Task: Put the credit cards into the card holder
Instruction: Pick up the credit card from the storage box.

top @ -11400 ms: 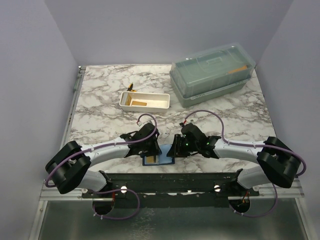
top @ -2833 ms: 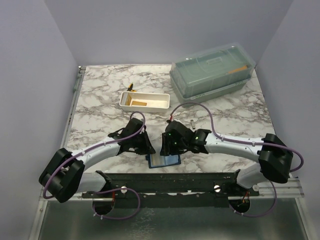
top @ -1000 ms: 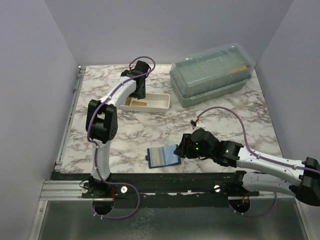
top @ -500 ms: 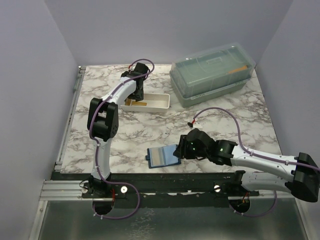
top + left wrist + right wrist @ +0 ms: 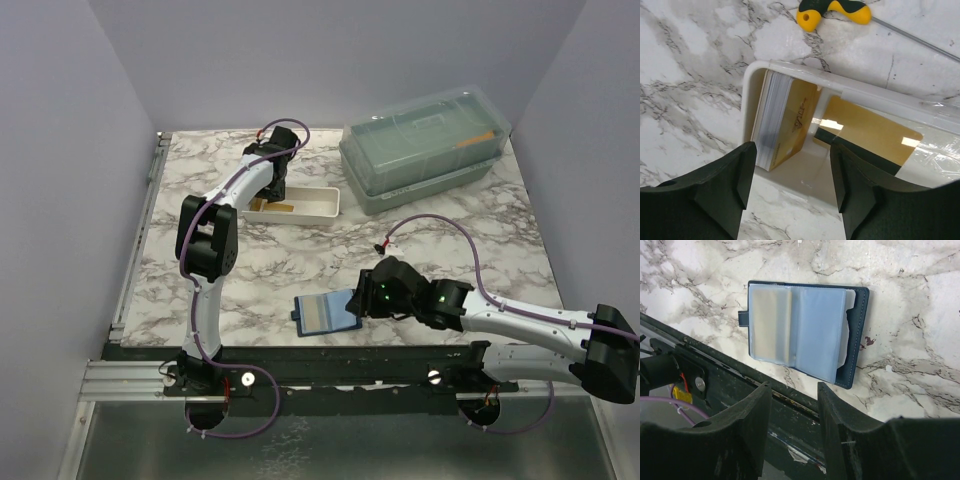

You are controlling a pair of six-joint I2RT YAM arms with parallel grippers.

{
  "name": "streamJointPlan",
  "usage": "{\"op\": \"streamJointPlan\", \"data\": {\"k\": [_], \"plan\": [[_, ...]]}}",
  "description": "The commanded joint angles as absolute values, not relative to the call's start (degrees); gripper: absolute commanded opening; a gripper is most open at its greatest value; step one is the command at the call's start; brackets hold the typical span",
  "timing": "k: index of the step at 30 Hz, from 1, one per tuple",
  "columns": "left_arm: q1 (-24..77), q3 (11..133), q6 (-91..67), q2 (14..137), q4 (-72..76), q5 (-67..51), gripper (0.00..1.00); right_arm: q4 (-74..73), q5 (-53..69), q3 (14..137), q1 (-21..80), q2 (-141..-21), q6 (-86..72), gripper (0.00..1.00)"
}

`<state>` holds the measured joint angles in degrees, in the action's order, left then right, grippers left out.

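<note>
The navy card holder (image 5: 324,313) lies open near the table's front edge, its grey-blue pocket faces up (image 5: 800,332). My right gripper (image 5: 358,300) is open and empty at its right edge; in the right wrist view (image 5: 792,410) the jaws stand apart just in front of it. Orange-tan credit cards (image 5: 785,122) stand as a stack at the left end of the white tray (image 5: 325,207); another card (image 5: 867,132) with a dark stripe lies flat beside them. My left gripper (image 5: 268,190) hangs open and empty over the tray's left end (image 5: 790,175).
A yellow-and-black screwdriver (image 5: 835,14) lies behind the tray. A translucent green lidded box (image 5: 425,145) stands at the back right. The black rail (image 5: 330,365) runs along the front edge.
My left arm swung from the wallet to the tray at the back and is slightly higher there. My right gripper rose slightly at the wallet's right edge. The wallet lies open, slightly turned.
</note>
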<state>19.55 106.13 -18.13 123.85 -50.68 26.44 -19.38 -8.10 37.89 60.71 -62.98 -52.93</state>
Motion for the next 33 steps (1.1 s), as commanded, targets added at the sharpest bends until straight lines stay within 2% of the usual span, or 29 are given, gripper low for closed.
{"op": "streamJointPlan", "data": {"k": [1,6,9,13,20,24,31,33], "plan": [[19.88,108.17,-15.67,122.60,-51.48,33.89,0.69,-18.48,-7.40,39.97,60.86,-64.04,-51.86,0.45],[18.95,108.37,-13.90,122.00,-51.95,31.56,0.80,-17.29,-6.15,39.79,60.86,-65.03,-51.51,0.45],[18.42,109.02,-13.28,123.51,-51.99,32.29,0.82,-16.71,-5.57,39.51,60.89,-64.81,-51.65,0.45],[16.97,109.60,-13.63,125.51,-52.03,32.16,0.82,-17.05,-5.51,39.14,60.82,-63.35,-52.15,0.45],[14.07,110.47,-14.05,126.72,-52.12,30.82,0.74,-17.05,-5.97,38.55,60.87,-61.63,-52.65,0.45],[14.07,110.57,-13.89,127.36,-52.25,27.95,0.75,-16.90,-5.94,39.09,60.83,-62.39,-52.48,0.45],[14.07,110.84,-13.84,128.04,-53.17,29.91,0.77,-16.13,-5.34,39.25,60.87,-63.46,-52.38,0.45],[14.08,111.17,-14.09,128.03,-53.51,31.40,0.74,-16.08,-5.27,39.24,60.85,-63.40,-52.48,0.45]]}}
